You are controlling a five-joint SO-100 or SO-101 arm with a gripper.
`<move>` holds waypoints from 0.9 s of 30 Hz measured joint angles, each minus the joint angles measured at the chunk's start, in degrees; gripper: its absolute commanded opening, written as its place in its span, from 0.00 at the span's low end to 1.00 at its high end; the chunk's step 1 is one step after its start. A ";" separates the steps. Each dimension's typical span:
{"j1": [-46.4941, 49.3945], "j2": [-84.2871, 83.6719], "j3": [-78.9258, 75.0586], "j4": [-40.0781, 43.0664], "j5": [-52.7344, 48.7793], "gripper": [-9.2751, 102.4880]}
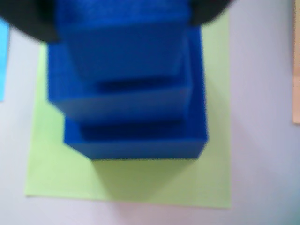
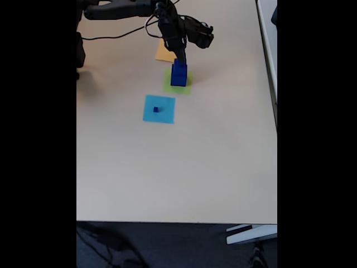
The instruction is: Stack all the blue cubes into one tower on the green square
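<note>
Three blue cubes form a tower on the green square (image 1: 61, 178) (image 2: 187, 87). The largest cube (image 1: 140, 143) is at the bottom, a middle one (image 1: 117, 103) sits on it, and a smaller one (image 1: 122, 51) is on top. My gripper (image 1: 123, 21) (image 2: 179, 59) comes down from above, and its black fingers (image 1: 33, 23) press against both sides of the top cube, shut on it. In the fixed view the tower (image 2: 178, 75) stands at the far side of the table. A tiny blue cube (image 2: 155, 109) rests on the light blue square.
The light blue square (image 2: 164, 114) (image 1: 3, 56) lies in front of the green one in the fixed view. An orange-yellow square (image 2: 163, 54) (image 1: 296, 70) lies behind it, under the arm. A cable runs from the table's left side to the gripper. The near tabletop (image 2: 178, 167) is bare.
</note>
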 measured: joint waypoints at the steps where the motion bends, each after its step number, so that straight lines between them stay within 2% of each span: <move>1: 0.00 0.00 0.00 0.00 0.00 0.09; 27: 0.26 0.09 0.97 -0.35 -1.76 0.09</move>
